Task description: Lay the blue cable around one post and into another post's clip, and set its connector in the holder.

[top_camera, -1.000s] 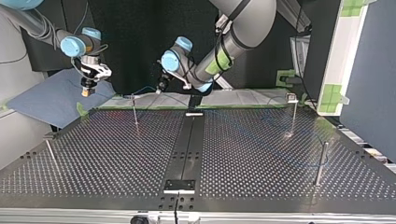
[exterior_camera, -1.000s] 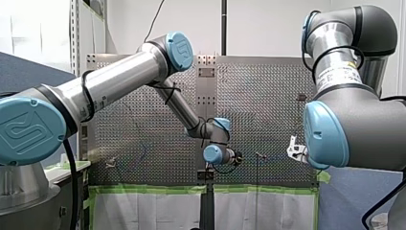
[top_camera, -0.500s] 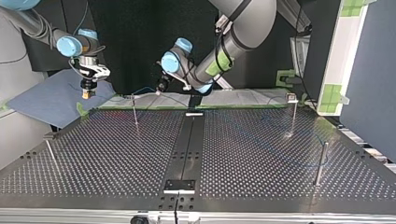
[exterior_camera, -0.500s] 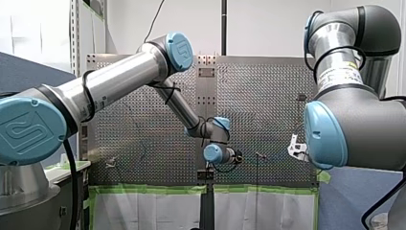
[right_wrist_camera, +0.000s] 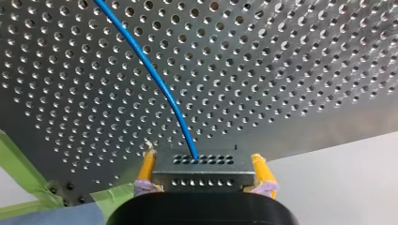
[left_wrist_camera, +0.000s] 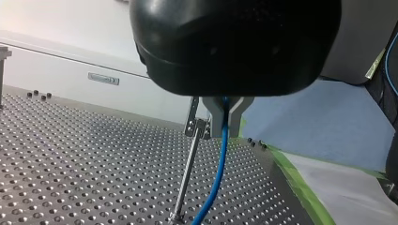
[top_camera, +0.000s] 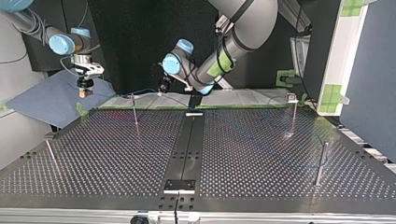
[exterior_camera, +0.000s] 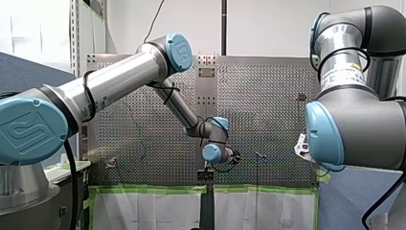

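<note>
While we read the top view from its left edge, our right gripper (top_camera: pixel 82 91) hangs at about ten o'clock, past the far corner of the perforated table (top_camera: pixel 93 154) and over a blue cloth (top_camera: pixel 46 100). Its wrist view shows the yellow pads (right_wrist_camera: pixel 147 169) closed on the two sides of a perforated metal connector (right_wrist_camera: pixel 204 169), and the blue cable (right_wrist_camera: pixel 155 77) leaves that connector's face and curves away above the table. Near eleven o'clock a thin clip post (top_camera: pixel 135 112) stands close to the table's far edge. Just beyond it, toward twelve o'clock, our left gripper (top_camera: pixel 161 89) points down at the taped edge. In its wrist view the grey fingers (left_wrist_camera: pixel 213 119) are pinched together on the cable, which hangs from them just beside the clip post and runs down toward the table near its foot. Toward two o'clock stands a far-right post (top_camera: pixel 293 116), and at about three o'clock a near-right post (top_camera: pixel 320 163), where a faint blue line shows on the table.
</note>
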